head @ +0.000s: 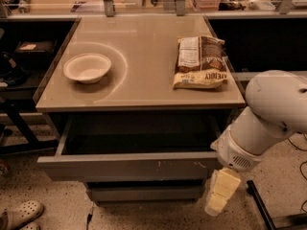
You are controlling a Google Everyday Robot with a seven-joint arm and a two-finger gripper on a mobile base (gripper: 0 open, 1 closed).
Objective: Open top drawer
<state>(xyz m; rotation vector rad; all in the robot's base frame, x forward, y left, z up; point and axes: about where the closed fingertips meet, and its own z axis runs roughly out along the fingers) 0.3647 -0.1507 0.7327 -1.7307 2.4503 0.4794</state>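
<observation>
The top drawer (129, 166) of the grey cabinet stands pulled out, with its flat front towards me. Small whitish scratches mark the front right of centre. Its inside (139, 138) is plain grey and holds nothing I can see. My gripper (218, 195) hangs on the white arm (273, 114) just below and beside the right end of the drawer front. I cannot tell whether it touches the front.
A white bowl (87, 67) and a brown snack bag (200, 61) lie on the cabinet top (144, 80). A narrower drawer (144, 193) is below. Dark shelves flank the cabinet. A shoe (21, 214) lies on the floor at the lower left.
</observation>
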